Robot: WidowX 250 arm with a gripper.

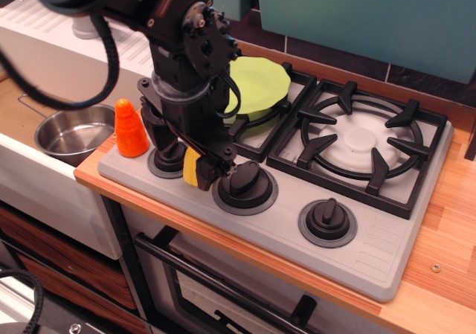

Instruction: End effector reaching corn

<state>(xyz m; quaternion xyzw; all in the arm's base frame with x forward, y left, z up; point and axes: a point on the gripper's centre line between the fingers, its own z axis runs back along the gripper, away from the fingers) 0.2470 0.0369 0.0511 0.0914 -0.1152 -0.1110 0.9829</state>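
The corn (pixel 190 168) is a small yellow bumpy dome on the grey stove panel, between the left knob (pixel 168 158) and the middle knob (pixel 244 185). My black gripper (pixel 199 170) hangs from a bulky black wrist (pixel 186 66) and is down at the corn. One finger (pixel 209 170) covers the corn's right half, so only its left strip shows. The other finger is hidden behind the corn and wrist. The jaws look open and set around the corn, which rests on the panel.
An orange cone toy (pixel 130 129) stands left of the left knob. A lime-green plate (pixel 260 87) lies on the left burner. A steel pot (pixel 73 132) sits in the sink at left. A third knob (pixel 327 220) and the right burner grate (pixel 364 144) lie to the right.
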